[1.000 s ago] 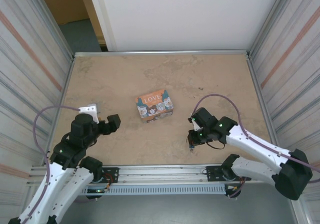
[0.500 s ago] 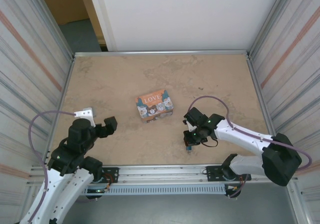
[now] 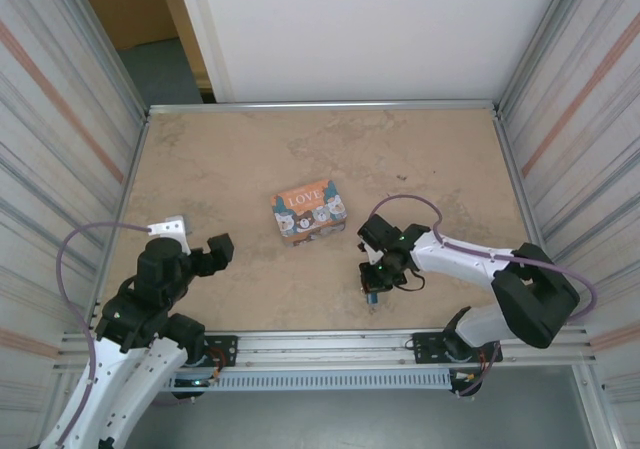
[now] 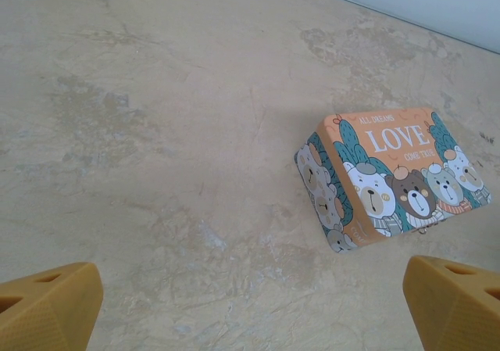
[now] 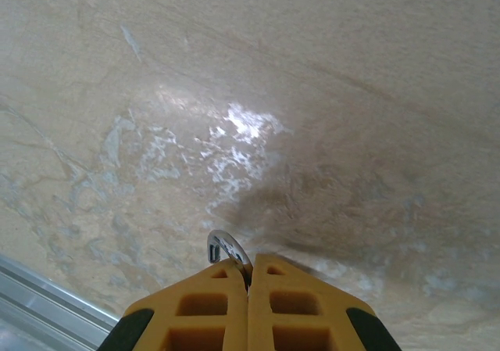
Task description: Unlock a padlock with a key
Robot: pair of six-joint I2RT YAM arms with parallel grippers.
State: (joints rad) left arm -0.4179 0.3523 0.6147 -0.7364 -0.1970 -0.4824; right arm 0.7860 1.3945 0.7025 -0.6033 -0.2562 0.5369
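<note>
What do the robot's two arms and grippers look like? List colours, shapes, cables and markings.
Both arms have white links and black joints. A purplish cable loops from the left arm; another from the right arm, which shows small green lights. The left gripper and right gripper have yellow-orange fingers with cut-out hollows; the right's carry black patches lower down.

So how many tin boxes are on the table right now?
1. The orange LOVE tin sits near the middle of the table; in the left wrist view it lies right of centre. No second tin looks hidden.
</note>
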